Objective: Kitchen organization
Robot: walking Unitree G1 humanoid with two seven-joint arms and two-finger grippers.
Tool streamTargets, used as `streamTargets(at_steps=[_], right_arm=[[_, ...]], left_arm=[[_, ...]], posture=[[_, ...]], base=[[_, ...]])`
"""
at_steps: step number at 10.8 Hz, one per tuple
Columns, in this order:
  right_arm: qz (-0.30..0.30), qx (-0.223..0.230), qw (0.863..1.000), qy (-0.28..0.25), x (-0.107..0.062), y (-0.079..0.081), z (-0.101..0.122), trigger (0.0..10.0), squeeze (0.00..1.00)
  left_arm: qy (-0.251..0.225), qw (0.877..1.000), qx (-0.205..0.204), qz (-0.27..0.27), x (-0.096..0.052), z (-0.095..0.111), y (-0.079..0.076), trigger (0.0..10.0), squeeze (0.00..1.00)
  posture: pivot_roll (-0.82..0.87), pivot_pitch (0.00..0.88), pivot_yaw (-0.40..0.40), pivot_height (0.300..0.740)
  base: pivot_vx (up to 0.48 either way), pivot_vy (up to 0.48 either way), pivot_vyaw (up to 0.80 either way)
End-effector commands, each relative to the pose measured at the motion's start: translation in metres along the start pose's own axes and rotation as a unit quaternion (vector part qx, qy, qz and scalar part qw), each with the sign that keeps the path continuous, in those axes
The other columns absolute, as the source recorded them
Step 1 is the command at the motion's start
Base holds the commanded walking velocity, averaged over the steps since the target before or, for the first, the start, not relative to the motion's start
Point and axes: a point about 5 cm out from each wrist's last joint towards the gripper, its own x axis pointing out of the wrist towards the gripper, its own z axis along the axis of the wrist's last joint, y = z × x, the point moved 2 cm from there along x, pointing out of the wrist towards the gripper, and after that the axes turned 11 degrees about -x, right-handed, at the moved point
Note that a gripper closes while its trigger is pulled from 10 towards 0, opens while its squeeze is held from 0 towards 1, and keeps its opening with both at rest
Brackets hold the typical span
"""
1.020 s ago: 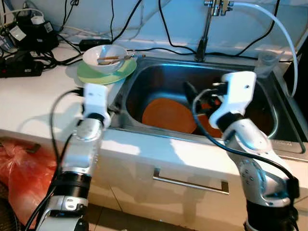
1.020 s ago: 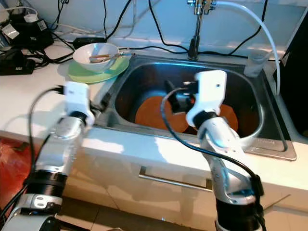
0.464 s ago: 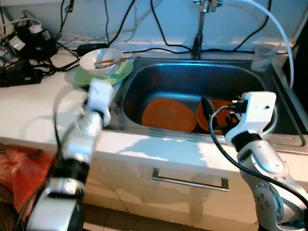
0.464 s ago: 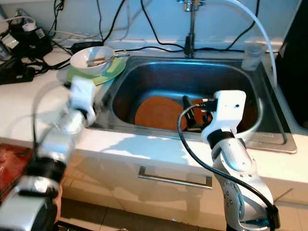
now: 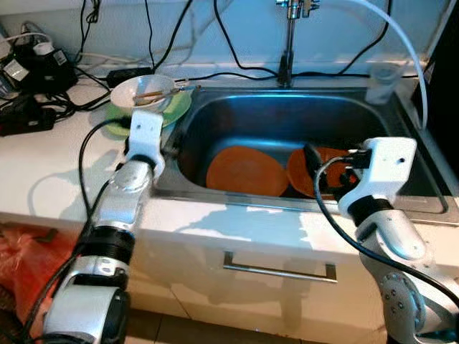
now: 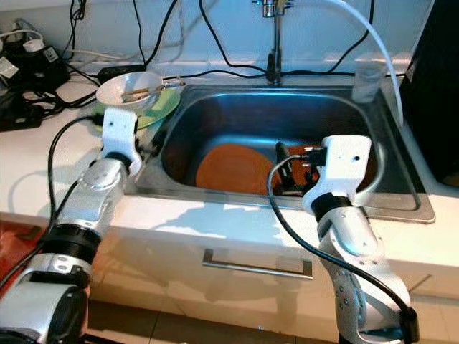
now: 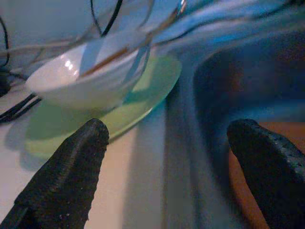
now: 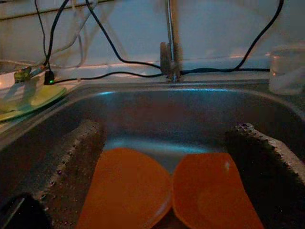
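Two orange plates [image 5: 244,170] side by side on steel sink [image 5: 401,154] floor, edges overlapping.
White bowl [image 5: 143,89] on green plate [image 5: 176,107], counter beside sink's left rim; chopsticks across bowl pointing toward faucet [image 5: 288,43].
Left gripper [image 7: 167,167] fingers apart, empty, over left rim.
Right gripper [image 8: 167,167] fingers apart, empty, above orange plates.

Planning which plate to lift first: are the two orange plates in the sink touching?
Touching: in the right wrist view the left orange plate overlaps the right orange plate.
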Motion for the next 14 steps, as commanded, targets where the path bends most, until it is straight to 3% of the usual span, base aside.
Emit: streamTargets(at_steps=[1, 5, 8, 14], right_arm=[[0.001, -0.003, 1.0, 0.002, -0.003, -0.001, 0.001, 10.0, 0.0], [0.006, -0.008, 1.0, 0.008, -0.002, -0.002, 0.002, 10.0, 0.0], [0.014, -0.01, 1.0, 0.012, -0.002, -0.001, 0.002, 10.0, 0.0], [0.011, -0.003, 0.999, 0.03, -0.011, -0.002, -0.002, 10.0, 0.0]], left_arm=[[-0.002, 1.0, 0.02, 0.015, 0.001, 0.004, 0.013, 10.0, 0.0], [0.008, 0.998, 0.041, 0.054, 0.001, 0.001, 0.033, 10.0, 0.0], [0.059, 0.993, 0.08, 0.065, -0.002, -0.016, 0.048, 10.0, 0.0], [0.068, 0.989, 0.124, 0.045, 0.006, -0.01, 0.043, 10.0, 0.0]], posture=[[-0.16, 0.0, 0.122, 0.74], [-0.15, 0.0, 0.096, 0.74], [-0.13, 0.0, 0.078, 0.74], [-0.14, 0.06, 0.079, 0.74]], base=[[0.0, 0.0, 0.0], [0.0, 0.0, 0.0], [0.0, 0.0, 0.0], [0.0, 0.0, 0.0]])
